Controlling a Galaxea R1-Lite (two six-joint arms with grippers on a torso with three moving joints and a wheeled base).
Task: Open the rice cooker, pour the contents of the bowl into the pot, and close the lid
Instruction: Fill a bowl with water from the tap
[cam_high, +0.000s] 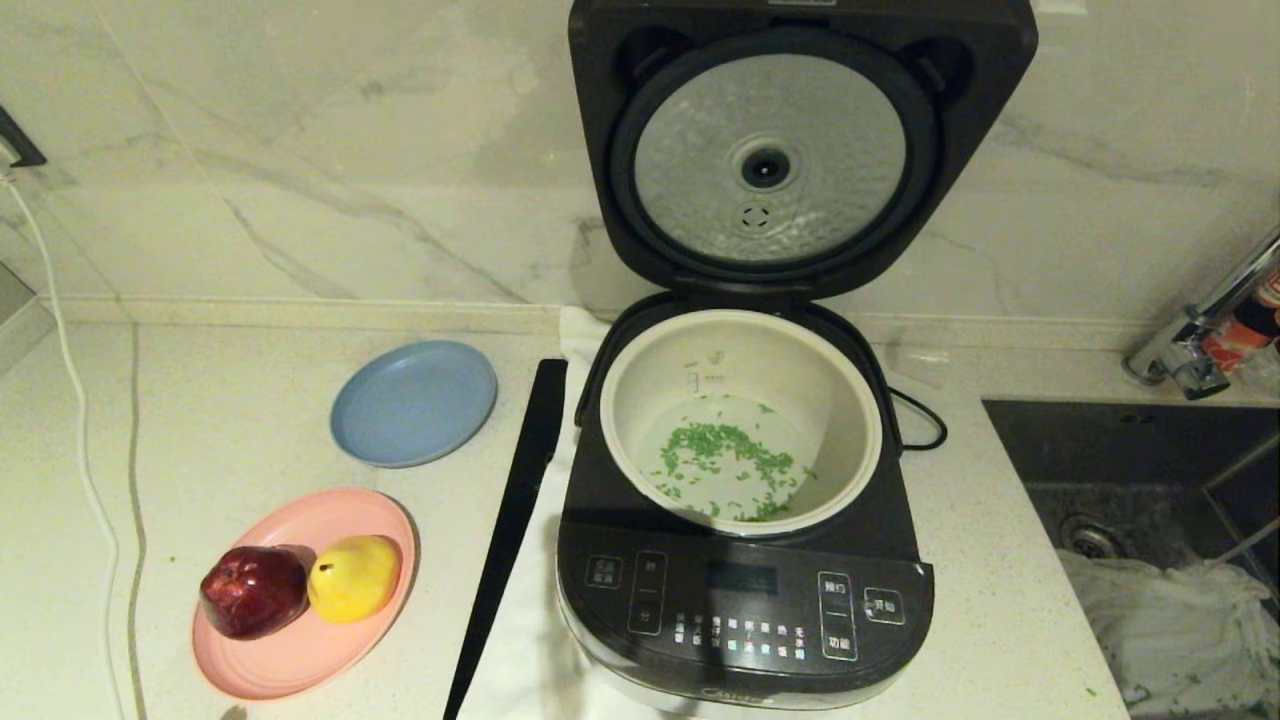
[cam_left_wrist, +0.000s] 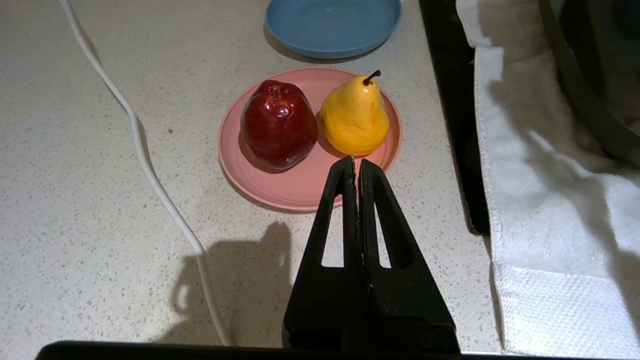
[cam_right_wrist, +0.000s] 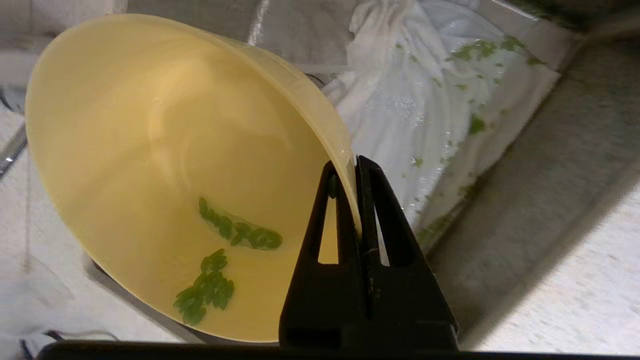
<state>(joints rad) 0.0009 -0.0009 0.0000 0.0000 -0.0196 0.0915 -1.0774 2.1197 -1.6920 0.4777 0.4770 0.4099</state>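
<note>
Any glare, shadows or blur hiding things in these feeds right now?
Head view: soft glare on the lid underside, pot clearly lit.
Left wrist view: sharp; left pincer casts a shadow on the counter.
Right wrist view: background streaked with blur, bowl readable.

Bowl (cam_right_wrist: 165, 165) glossy smooth plastic; lid (cam_high: 770, 160) underside dimpled metal; countertop (cam_left_wrist: 100, 200) speckled stone.

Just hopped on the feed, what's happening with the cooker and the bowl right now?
The rice cooker stands with its lid up, and most of the green bits already lie in the pot. The right gripper pinches the rim of the yellow bowl, tilted over a white cloth, with a few bits stuck inside. The left gripper hovers shut near the pink plate. The lid is not yet closed.
</note>
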